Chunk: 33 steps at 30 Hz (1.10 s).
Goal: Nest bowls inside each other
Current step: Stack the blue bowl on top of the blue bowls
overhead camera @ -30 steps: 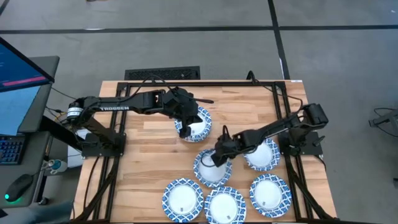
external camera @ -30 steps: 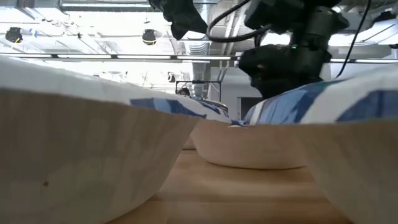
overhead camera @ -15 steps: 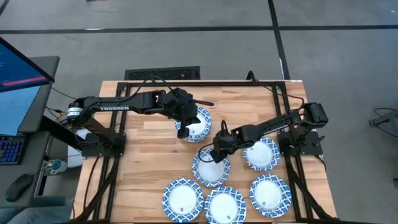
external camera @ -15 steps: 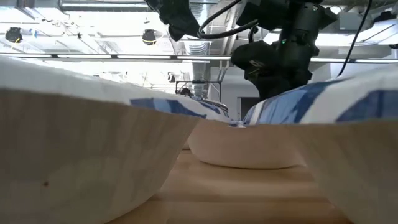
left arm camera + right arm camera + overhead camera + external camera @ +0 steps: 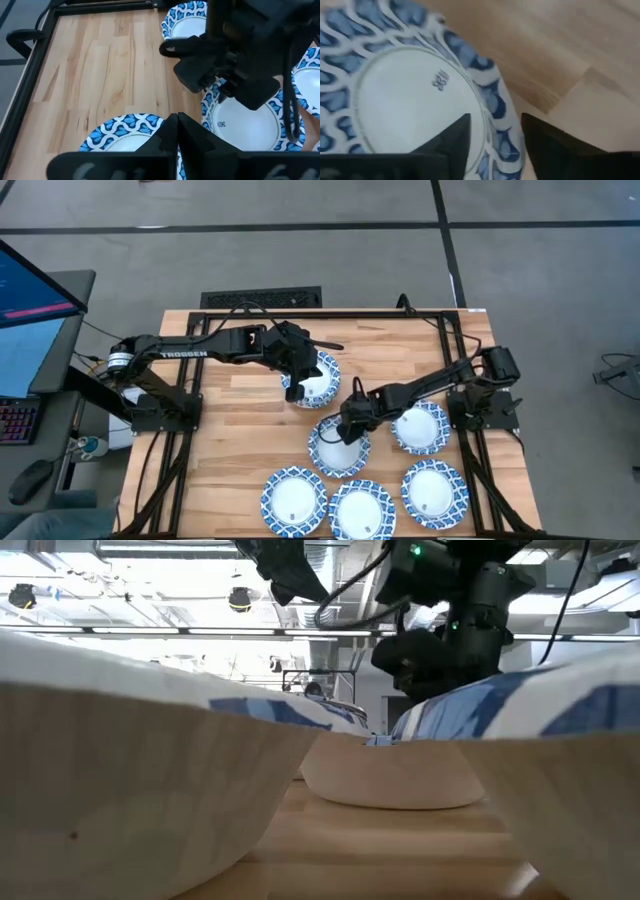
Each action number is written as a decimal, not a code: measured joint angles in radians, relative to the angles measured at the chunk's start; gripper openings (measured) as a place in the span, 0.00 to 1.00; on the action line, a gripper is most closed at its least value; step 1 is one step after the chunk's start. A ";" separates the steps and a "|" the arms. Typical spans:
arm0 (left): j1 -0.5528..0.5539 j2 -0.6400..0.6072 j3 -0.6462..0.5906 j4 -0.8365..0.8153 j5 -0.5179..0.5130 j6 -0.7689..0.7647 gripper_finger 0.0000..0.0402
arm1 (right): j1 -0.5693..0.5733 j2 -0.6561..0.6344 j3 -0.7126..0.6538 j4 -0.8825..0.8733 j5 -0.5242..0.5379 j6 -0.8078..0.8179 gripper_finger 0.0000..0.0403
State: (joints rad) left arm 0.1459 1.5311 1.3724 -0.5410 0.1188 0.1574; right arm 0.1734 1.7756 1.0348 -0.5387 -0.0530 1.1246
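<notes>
A light wooden desk with a black frame carries six small round shallow bowls, each with a white centre and a blue-and-white patterned rim. Three of them stand in a row along the near edge: the near-left bowl, the near-middle bowl just beside it, and the near-right bowl. Behind that row sits the centre bowl, and to its right, close to the base of the right arm, the right-hand bowl. Farther back, toward the middle of the desk, is the far bowl.

The left gripper reaches in from the left side of the desk and hangs high over the left rim of the far bowl. Its fingers are pressed together, and in the left wrist view they are shut high above the patterned rim of that bowl, holding nothing.

The right gripper stretches across from the right side and hangs over the far rim of the centre bowl. In the right wrist view its fingers are spread apart, one over the white inside of the bowl and the other outside, with the blue patterned rim between them; whether they touch the rim cannot be told.

In the low view, two bowl walls fill the foreground, with the pale underside of another bowl between them.
</notes>
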 joint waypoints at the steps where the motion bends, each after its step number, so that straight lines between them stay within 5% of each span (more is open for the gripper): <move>1: 0.000 0.000 0.000 0.000 0.000 0.000 0.00 | -0.005 -0.008 0.000 0.006 0.001 0.000 0.49; 10: 0.000 0.000 0.000 0.000 0.000 -0.006 0.00 | -0.039 -0.037 0.000 0.004 0.002 -0.053 0.04; 16: 0.000 0.000 0.000 -0.011 0.000 -0.012 0.00 | -0.045 -0.037 0.026 -0.024 0.000 -0.059 0.05; 28: 0.057 -0.060 -0.002 -0.088 -0.047 0.022 0.00 | -0.116 -0.190 0.351 -0.336 -0.010 -0.216 0.04; 33: 0.097 -0.101 -0.003 -0.134 -0.049 0.043 0.00 | -0.190 -0.215 0.430 -0.403 0.072 -0.238 0.02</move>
State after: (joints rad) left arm 0.2429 1.4299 1.3689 -0.6749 0.0695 0.1999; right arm -0.0163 1.5609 1.4646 -0.9422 0.0193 0.8869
